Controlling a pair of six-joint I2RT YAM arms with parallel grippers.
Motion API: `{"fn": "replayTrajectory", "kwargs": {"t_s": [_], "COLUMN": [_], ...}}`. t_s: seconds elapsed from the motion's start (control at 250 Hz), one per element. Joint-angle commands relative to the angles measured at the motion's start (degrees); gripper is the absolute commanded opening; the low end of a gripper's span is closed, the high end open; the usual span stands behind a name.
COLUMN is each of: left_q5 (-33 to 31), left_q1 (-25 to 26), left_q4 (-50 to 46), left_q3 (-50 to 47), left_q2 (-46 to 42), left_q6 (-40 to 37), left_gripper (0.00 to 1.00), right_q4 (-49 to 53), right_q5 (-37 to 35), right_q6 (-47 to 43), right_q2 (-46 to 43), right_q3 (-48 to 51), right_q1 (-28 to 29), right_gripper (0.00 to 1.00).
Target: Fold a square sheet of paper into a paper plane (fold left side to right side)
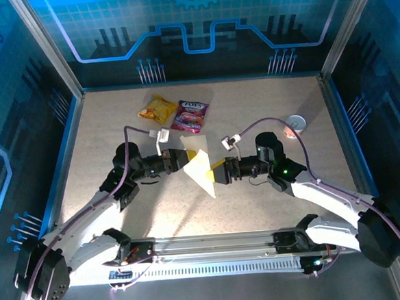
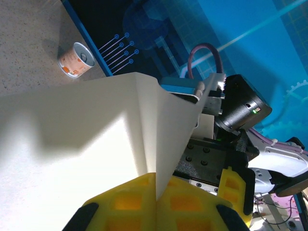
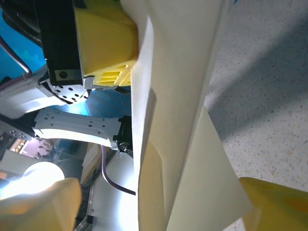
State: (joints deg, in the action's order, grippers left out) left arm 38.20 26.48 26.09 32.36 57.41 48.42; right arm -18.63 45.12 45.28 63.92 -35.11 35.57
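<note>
At the middle of the table (image 1: 211, 214), the paper plane (image 1: 202, 167) is held up off the surface as a creased white triangle between the two arms. The left gripper (image 1: 185, 163) comes in from 9 o'clock. In its wrist view its yellow pads (image 2: 130, 202) are pressed together on the bottom fold of the paper, pinching it. The right gripper (image 1: 219, 172) meets the sheet from 3 o'clock. In its own wrist view its yellow fingers (image 3: 41, 204) stand spread wide, one on each side of the hanging folds and not clamping them.

At about 11 o'clock from the paper lie two snack packets, touching or nearly so. The yellow packet (image 1: 157, 110) has printing too small to read. The pink packet (image 1: 190, 116) carries lettering along its upper edge that appears to read "FOX'S". At 2 o'clock, well apart from the paper, sits a small round tin can (image 1: 296, 123). The left wrist view shows orange print on its side, but the words cannot be made out.
</note>
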Motion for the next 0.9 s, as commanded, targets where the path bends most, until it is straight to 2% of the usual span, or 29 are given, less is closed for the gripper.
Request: {"fn": "replayTrajectory", "kwargs": {"t_s": [0.0,0.14,0.268,0.304,0.36,0.424,0.595,0.647,0.731,0.815,0.895], "left_q5": [-0.71,-1.2,-2.15,-2.62,-3.63,-5.07,-11.97,-15.51,-24.04,-34.55,-41.97], "left_q1": [0.62,0.59,0.59,0.59,0.51,0.42,-0.5,-0.71,-0.91,-1.11,-1.53], "left_q4": [2.65,2.65,1.86,0.93,-1.21,-4.57,-19.47,-25.43,-35.77,-45.88,-52.91], "left_q3": [2.09,1.82,1.49,1.51,1.5,1.61,3.14,3.84,4.85,5.53,5.52], "left_q2": [0.42,0.6,0.28,0.05,-0.73,-2.23,-8.66,-11.19,-15.45,-19.42,-22.72], "left_q6": [1.21,1.24,0.74,0.23,-1.08,-3.14,-10.39,-13.04,-16.57,-18.39,-18.35], "left_gripper": [0.03,0.05,0.16,0.21,0.34,0.4,0.61,0.65,0.7,0.72,0.74], "right_q4": [-3.79,-1.04,2.48,4.11,7.8,12.51,30.05,37.52,50.56,62.73,73.32], "right_q5": [1.16,-0.35,-1.7,-2.11,-3.25,-4.86,-12.59,-17.88,-31.0,-47.16,-63.51], "right_q6": [1.29,-0.2,-1.45,-2.12,-3.61,-5.85,-14.14,-17.21,-20.49,-20.7,-18.21], "right_q2": [0.33,-0.41,-1.55,-1.95,-2.81,-3.84,-6.3,-6.22,-4.22,0.24,6.19], "right_q3": [-2.28,-3.0,-3.35,-3.61,-4.21,-5.1,-9.54,-12.09,-17.16,-22.76,-27.99], "right_q1": [0.4,0.28,0.12,0.11,0.06,0.11,0.26,0.86,2.23,4.61,7.9], "right_gripper": [0.63,0.36,0.17,0.14,0.1,0.07,0.07,0.07,0.06,0.06,0.06]}}
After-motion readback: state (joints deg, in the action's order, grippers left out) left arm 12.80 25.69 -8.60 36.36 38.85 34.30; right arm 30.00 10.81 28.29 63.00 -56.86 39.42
